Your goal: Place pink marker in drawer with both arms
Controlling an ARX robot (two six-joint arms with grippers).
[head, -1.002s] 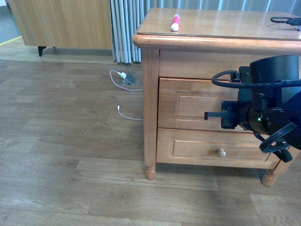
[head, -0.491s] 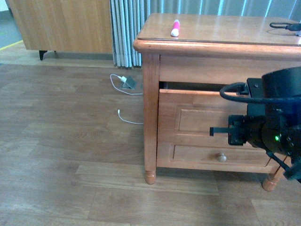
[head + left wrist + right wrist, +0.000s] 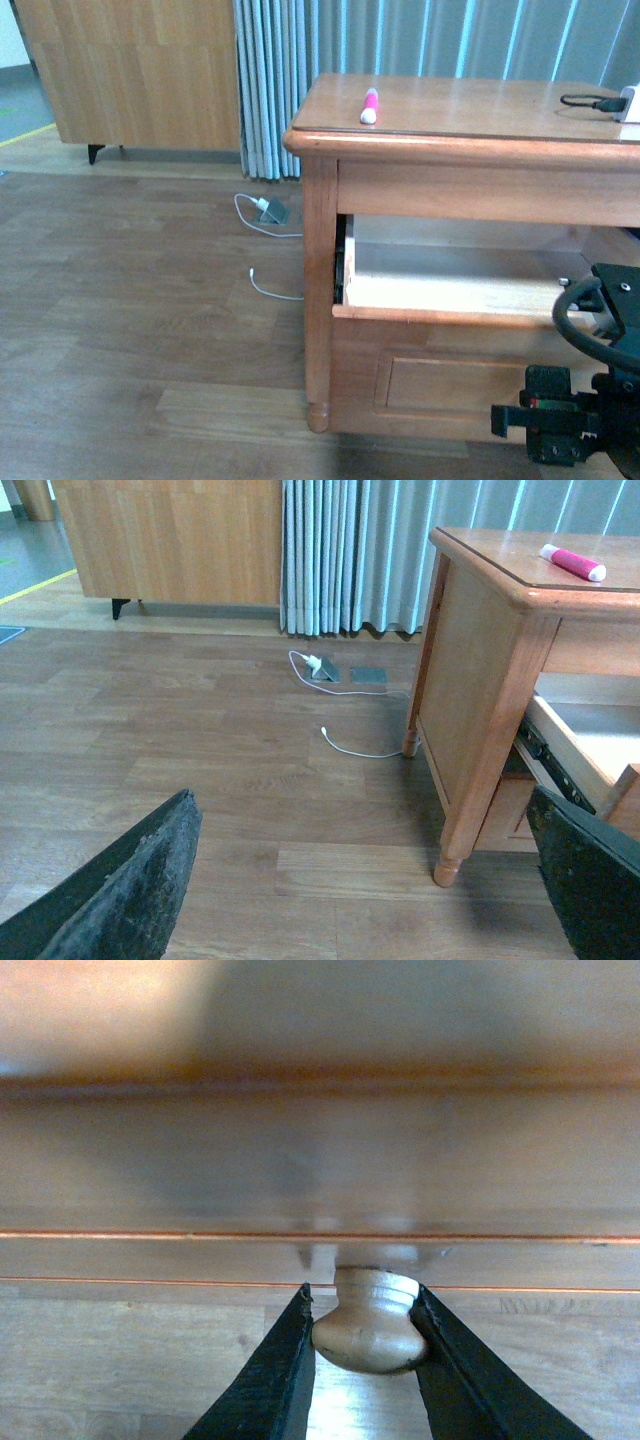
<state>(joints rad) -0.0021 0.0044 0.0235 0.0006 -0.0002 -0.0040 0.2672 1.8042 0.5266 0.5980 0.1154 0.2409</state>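
Honey-wood cabinet (image 3: 318,300) stands at right of scene, bare floor to its left. Upper drawer (image 3: 440,292) is open, drawn toward the near side, pale inside showing. Low at the drawer front: right gripper (image 3: 362,1298), fingers clenched on either side of the knob (image 3: 368,1325). Out left of the cabinet: left gripper (image 3: 360,800), fingers (image 3: 130,885) spread wide, grasping nothing. Pink marker (image 3: 369,105) lies flat on left part of cabinet top, whitish end nearest. White charger (image 3: 630,102) sits at top's far right.

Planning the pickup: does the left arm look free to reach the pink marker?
Probably yes: the left gripper is open and empty, and the pink marker lies uncovered on the cabinet top.
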